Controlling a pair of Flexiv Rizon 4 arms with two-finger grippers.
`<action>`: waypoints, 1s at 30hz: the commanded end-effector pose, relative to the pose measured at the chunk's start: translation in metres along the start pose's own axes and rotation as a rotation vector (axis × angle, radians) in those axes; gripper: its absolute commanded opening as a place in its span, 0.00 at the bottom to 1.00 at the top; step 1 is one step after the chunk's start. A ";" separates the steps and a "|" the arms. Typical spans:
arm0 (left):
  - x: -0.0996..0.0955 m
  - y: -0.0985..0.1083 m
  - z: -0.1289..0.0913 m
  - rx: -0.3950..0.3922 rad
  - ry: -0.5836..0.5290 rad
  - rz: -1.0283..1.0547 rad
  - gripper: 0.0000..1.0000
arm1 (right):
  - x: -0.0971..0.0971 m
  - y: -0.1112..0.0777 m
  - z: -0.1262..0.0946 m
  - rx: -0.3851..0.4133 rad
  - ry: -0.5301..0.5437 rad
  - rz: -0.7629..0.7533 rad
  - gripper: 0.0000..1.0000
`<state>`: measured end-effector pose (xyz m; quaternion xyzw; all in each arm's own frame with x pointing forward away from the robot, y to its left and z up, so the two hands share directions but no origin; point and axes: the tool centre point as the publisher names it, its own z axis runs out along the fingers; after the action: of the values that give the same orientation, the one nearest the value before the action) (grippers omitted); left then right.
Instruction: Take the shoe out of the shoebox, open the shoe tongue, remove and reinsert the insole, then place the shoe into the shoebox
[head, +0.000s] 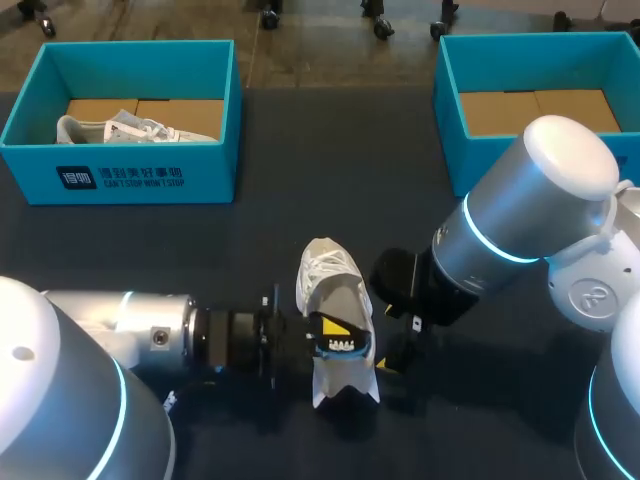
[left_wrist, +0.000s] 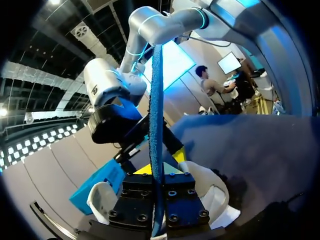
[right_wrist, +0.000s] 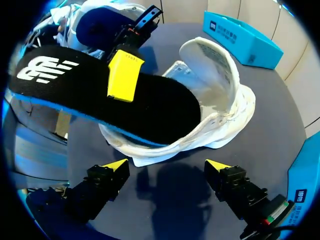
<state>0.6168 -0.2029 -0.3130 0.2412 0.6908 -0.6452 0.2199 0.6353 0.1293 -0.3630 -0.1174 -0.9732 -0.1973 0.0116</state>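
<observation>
Fingers of left gripper (head: 338, 338) clamped on black insole (right_wrist: 150, 107), held over white shoe (head: 322, 262); shoe lies on table (head: 300, 150), near middle; right gripper (right_wrist: 167, 165) fingers apart, empty, just right of shoe; shoebox (head: 120, 175) far left.

The left arm (head: 120, 325) and the right arm (head: 505, 215) are built of silver-grey cylindrical housings, each ringed by a glowing cyan band and closed by a white domed cap. A round emblem is embossed on the right arm's white joint. The right gripper (right_wrist: 165, 170) is formed of two black fingers tipped with yellow wedges. The left gripper (left_wrist: 157, 172) is made of black blocks studded with round screws.
</observation>
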 end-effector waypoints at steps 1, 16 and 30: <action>0.001 0.009 0.002 -0.005 -0.005 0.015 0.00 | 0.002 0.000 0.001 0.002 -0.004 0.001 1.00; -0.002 0.028 0.008 -0.052 0.002 0.019 0.00 | 0.002 0.000 0.001 0.002 -0.004 0.001 1.00; -0.003 0.038 -0.001 -0.078 0.003 0.003 0.00 | 0.002 0.000 0.001 0.002 -0.004 0.001 1.00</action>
<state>0.6429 -0.2022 -0.3408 0.2339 0.7162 -0.6151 0.2323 0.6353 0.1294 -0.3629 -0.1174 -0.9732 -0.1973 0.0116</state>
